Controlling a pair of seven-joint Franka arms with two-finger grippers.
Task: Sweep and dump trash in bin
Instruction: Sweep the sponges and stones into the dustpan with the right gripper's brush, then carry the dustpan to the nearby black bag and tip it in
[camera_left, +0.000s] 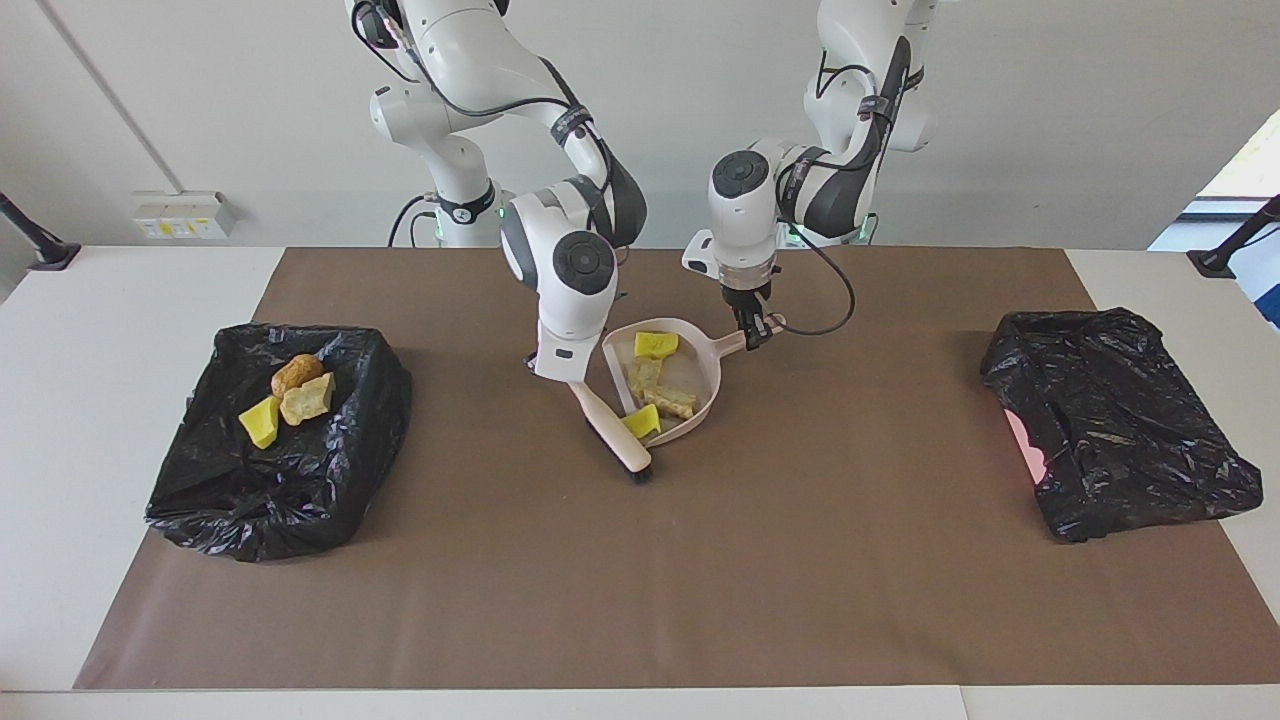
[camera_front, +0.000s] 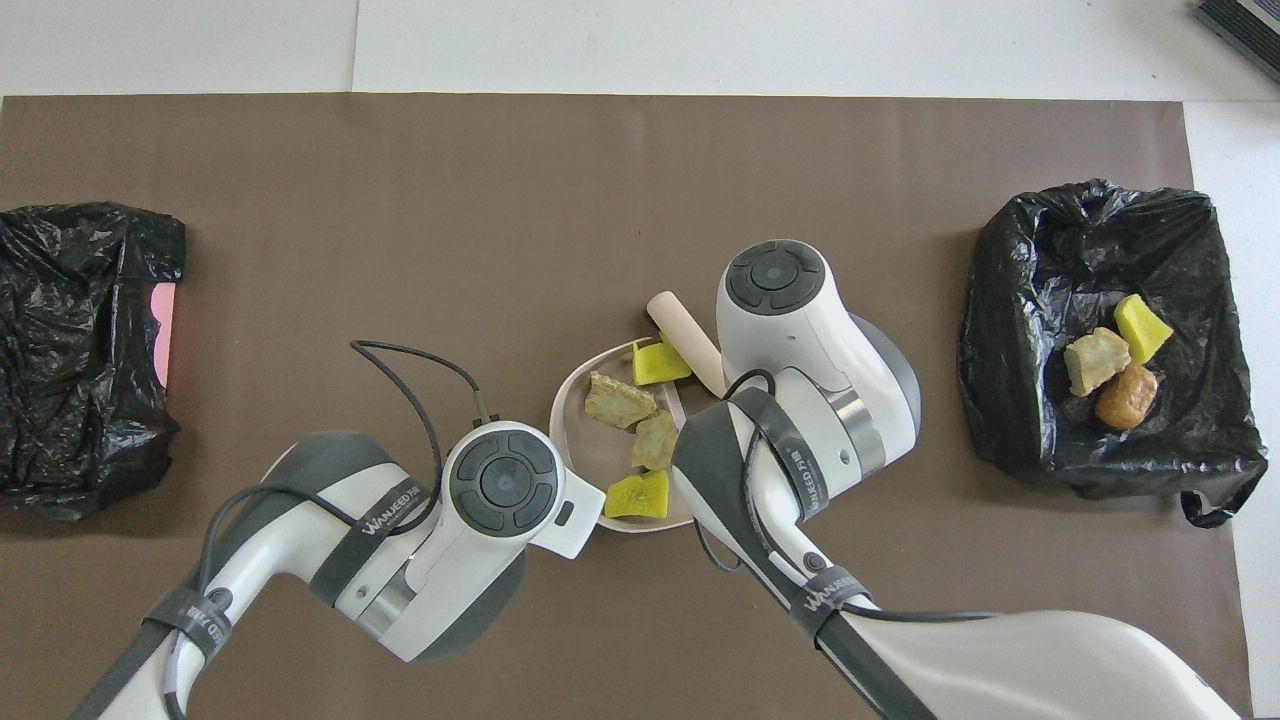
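Right gripper (camera_left: 572, 378) clamped tight on the handle of a hand brush (camera_left: 622, 444), low over the brown mat at the open mouth of the dustpan (camera_left: 700, 375). Brush slanted, pale smooth wooden back up, dark bristle strip at its end down on the mat, touching the dustpan's lip. Left gripper (camera_left: 755, 332) closed narrow on the dustpan's stub handle, at the side nearer the robots.

Dustpan pink, smooth plastic, rounded at the back, straight at the front edge. Inside it four lumps of trash (camera_front: 636, 405): two bright yellow, two beige-tan, all spongy and rough-edged. One yellow lump (camera_left: 642, 421) just inside the lip, beside the brush head; the other yellow one (camera_left: 655, 344) at the back near the handle.

"WANJEED" legible in the overhead view on the grey band of each forearm; smaller characters after it not readable.

Black-lined bin (camera_left: 280, 440) toward the right arm's end of the table, crinkled glossy plastic, open on top, with three more lumps (camera_left: 290, 396) inside: golden-brown, tan, yellow. Second black bag (camera_left: 1115, 425) at the left arm's end, crumpled shut, a pink patch showing at one side.

Brown mat (camera_left: 640, 590) flat, matte, bare between dustpan and each bag, and wide open farther from the robots up to its straight edge; white table (camera_left: 90, 330) around it.
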